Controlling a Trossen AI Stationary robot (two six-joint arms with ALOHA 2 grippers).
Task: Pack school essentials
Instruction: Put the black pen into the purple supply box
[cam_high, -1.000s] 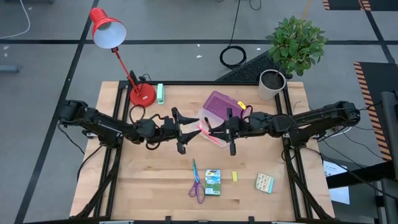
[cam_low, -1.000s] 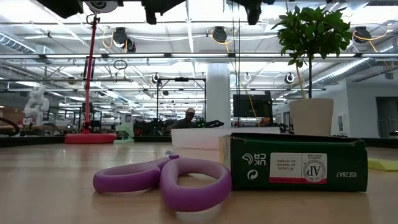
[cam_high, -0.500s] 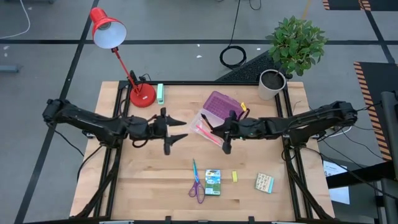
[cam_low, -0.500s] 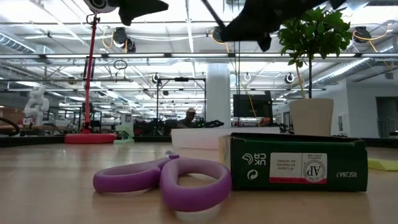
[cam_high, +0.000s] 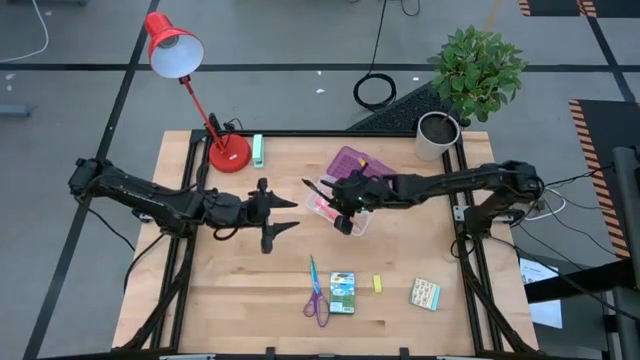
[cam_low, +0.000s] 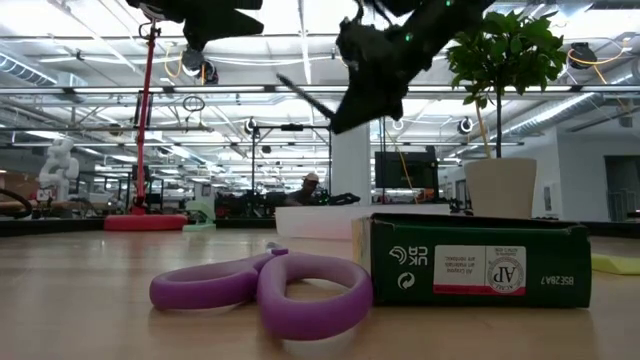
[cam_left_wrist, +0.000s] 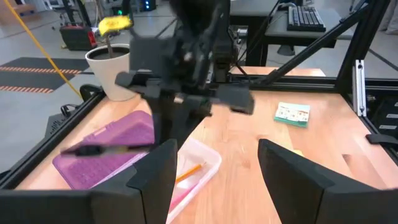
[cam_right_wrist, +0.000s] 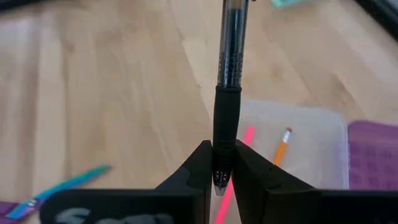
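Observation:
My right gripper (cam_high: 343, 200) hangs over the clear case (cam_high: 338, 212), shut on a black pen (cam_right_wrist: 227, 68). The case lies on the table with a pink pencil (cam_right_wrist: 241, 155) and an orange pencil (cam_right_wrist: 281, 148) inside; its purple lid (cam_high: 350, 164) lies behind it. My left gripper (cam_high: 276, 214) stands open and empty to the left of the case. Purple-handled scissors (cam_high: 317, 293), the green crayon box (cam_high: 343, 292), a yellow eraser (cam_high: 378, 284) and a patterned pack (cam_high: 425, 293) lie flat near the front edge. My right gripper pinches the black pen between its two fingers at one end (cam_right_wrist: 222, 163). The pen lies across the fingers, and most of its length sticks out to one side. The fingers come from the table's right. The pen (cam_low: 305, 97) is lifted clear above the case, its free end slanting up.
A red desk lamp (cam_high: 228, 152) and a mint-green block (cam_high: 258, 150) stand at the far left. A potted plant (cam_high: 438, 135) stands at the far right corner. Bare wood lies between the case and the things at the front.
My left gripper has drawn back toward the table's left edge, away from my right gripper, and stays open. My right gripper has gone left and a little toward the far edge, over the clear case, and has turned about with the pen.

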